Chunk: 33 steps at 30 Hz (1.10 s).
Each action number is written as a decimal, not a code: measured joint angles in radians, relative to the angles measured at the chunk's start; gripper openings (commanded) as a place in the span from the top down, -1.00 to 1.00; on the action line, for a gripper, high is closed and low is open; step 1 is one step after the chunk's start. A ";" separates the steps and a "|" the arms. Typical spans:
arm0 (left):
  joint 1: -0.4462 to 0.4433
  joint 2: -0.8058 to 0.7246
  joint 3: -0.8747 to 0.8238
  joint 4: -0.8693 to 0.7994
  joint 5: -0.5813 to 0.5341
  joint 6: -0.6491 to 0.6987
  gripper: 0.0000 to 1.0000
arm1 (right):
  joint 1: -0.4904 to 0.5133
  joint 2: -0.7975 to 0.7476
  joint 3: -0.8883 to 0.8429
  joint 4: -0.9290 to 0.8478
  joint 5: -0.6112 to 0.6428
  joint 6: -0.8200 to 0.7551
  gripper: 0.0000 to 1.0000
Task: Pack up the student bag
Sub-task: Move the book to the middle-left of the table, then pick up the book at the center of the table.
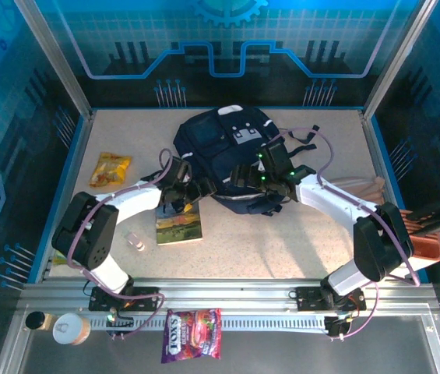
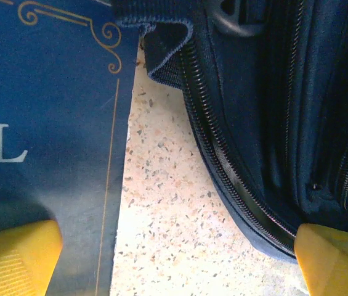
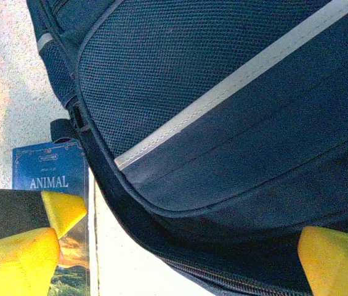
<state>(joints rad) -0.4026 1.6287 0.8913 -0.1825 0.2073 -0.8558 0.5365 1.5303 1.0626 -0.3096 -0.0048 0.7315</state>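
Top external view shows the student bag point(image 1: 220, 144) on the desk point(image 1: 282, 234), left fingers point(image 2: 13, 259) and right fingers point(image 3: 337, 259) spread empty at its near edge; best pull the zipper point(image 2: 214, 154) wide before the book point(image 1: 179, 224) goes in.

Items were counted: one student bag point(image 1: 223, 148), one book point(image 1: 179, 227), one small clear bottle point(image 1: 135, 241). Two snacks were tallied (yellow packet point(image 1: 111, 168), purple packet point(image 1: 192, 345)).

Top external: high behind the bases, facing down over the table point(image 1: 282, 249).
Left wrist: close; book point(image 2: 38, 123) left of left gripper point(image 2: 177, 262), student bag point(image 2: 272, 111) right.
Right wrist: close; student bag ahead of right gripper point(image 3: 174, 259).
Shared: book edge beside student bag.
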 measured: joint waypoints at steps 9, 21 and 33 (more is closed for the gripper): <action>0.143 -0.209 0.027 -0.146 -0.042 0.100 -0.98 | 0.108 0.054 0.082 0.000 -0.005 -0.023 -0.66; 0.354 -0.307 -0.195 -0.230 -0.079 0.206 -0.95 | 0.301 0.447 0.377 -0.023 -0.108 -0.019 -0.09; 0.367 -0.260 -0.234 -0.208 -0.027 0.231 -0.65 | 0.327 0.614 0.508 -0.110 -0.130 -0.031 -0.04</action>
<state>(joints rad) -0.0353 1.3685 0.6575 -0.3904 0.1799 -0.6250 0.8635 2.1441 1.5707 -0.4194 -0.1349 0.7010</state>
